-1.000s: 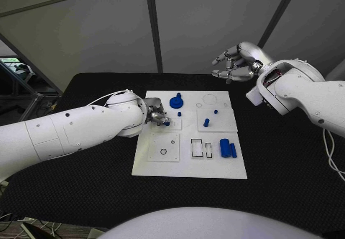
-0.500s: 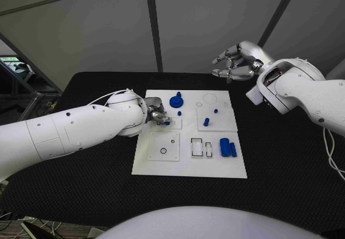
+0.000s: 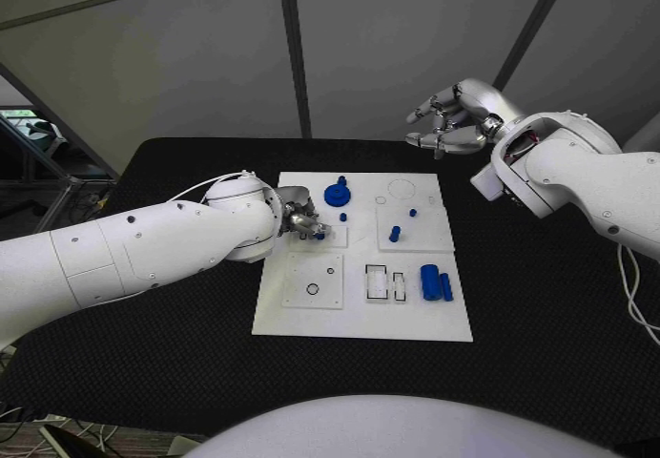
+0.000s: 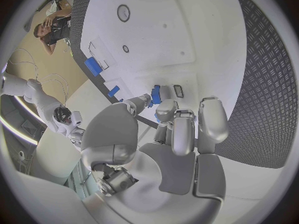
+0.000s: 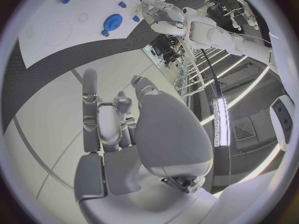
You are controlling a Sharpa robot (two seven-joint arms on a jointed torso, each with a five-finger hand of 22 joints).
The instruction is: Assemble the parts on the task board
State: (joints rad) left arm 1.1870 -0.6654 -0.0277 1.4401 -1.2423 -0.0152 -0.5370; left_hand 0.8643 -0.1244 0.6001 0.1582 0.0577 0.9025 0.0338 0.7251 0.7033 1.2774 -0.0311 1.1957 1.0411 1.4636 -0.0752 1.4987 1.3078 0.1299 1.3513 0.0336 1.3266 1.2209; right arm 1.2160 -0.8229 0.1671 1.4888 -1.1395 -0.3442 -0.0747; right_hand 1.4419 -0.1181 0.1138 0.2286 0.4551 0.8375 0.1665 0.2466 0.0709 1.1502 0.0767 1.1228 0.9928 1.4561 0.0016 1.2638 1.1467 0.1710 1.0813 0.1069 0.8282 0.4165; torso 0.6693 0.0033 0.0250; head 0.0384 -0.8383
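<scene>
The white task board (image 3: 360, 324) lies in the middle of the black table. My left hand (image 3: 302, 223) hovers over the board's left side and pinches a small blue part (image 3: 319, 232) between thumb and fingers. In the left wrist view this blue part (image 4: 156, 94) hangs close over the board beside a small dark slot (image 4: 178, 90). A blue gear (image 3: 337, 197), a short peg (image 3: 342, 217), a blue block (image 3: 395, 233) and two blue cylinders (image 3: 436, 283) sit on the board. My right hand (image 3: 447, 119) is raised beyond the board's far right corner, its fingers loosely bent and holding nothing.
Outlined recesses (image 3: 385, 283) and a small ring (image 3: 314, 289) mark the board's near half. Black matting (image 3: 165, 343) surrounds the board on all sides. The right wrist view looks down on the board (image 5: 56, 32) with the gear (image 5: 112, 21) and my left hand (image 5: 159, 12).
My left hand has kept the small blue part about where it was. The right arm has not moved.
</scene>
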